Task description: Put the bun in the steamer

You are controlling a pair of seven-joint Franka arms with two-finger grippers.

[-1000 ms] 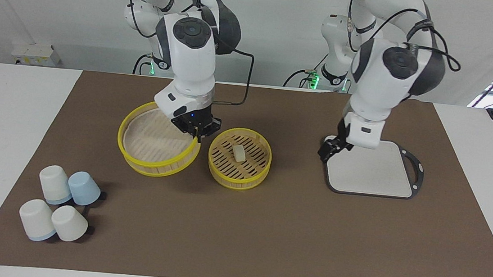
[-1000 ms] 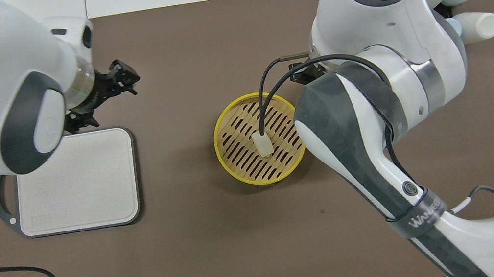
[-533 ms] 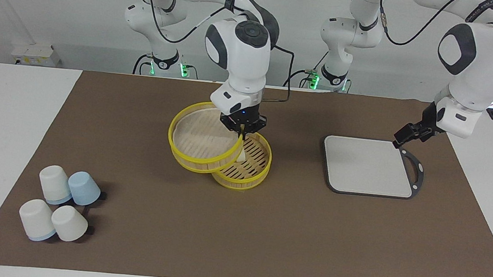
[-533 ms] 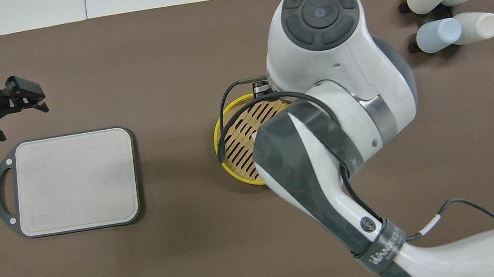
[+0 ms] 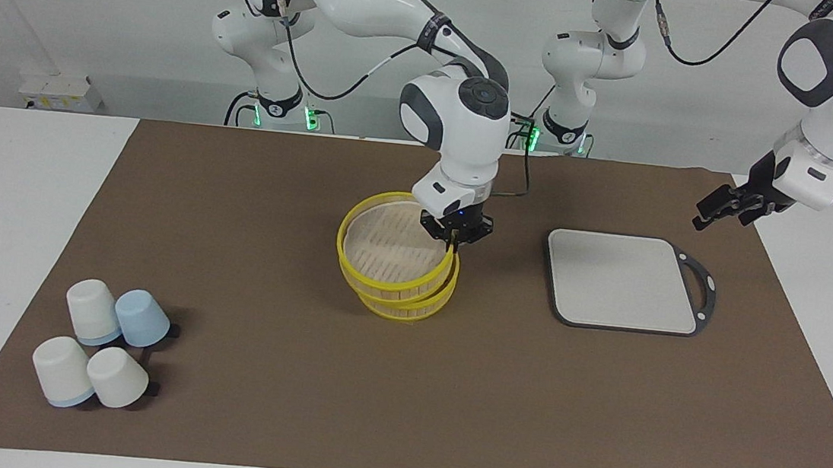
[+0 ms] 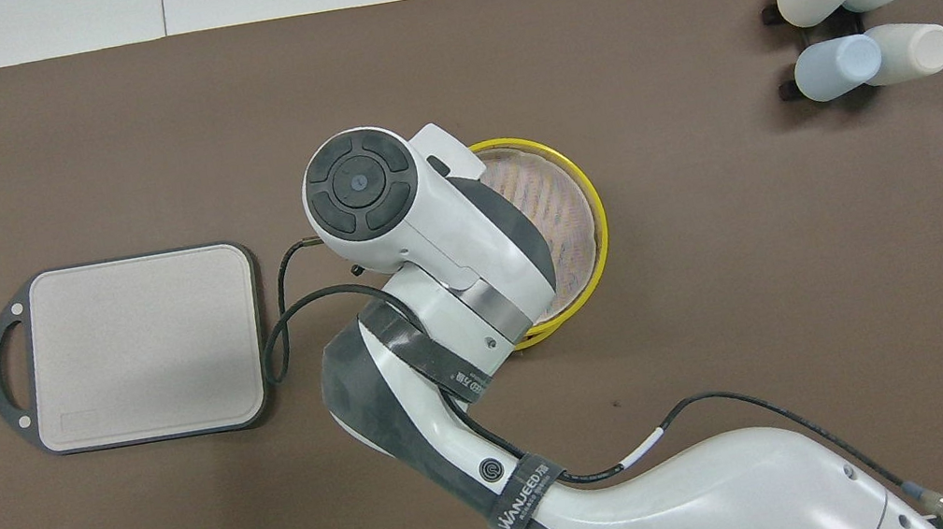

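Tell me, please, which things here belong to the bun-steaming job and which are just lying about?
In the job:
steamer
lid, tilted over the steamer
right gripper, shut on the lid's rim
bun: hidden

Lying about:
grey board
four cups
left gripper, open, waiting in the air

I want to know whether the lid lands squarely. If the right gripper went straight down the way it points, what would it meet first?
The right gripper, shut on the lid's rim, points straight down. Directly below sits the steamer basket's rim, so lid and basket would likely meet first. The lid looks tilted and slightly offset.
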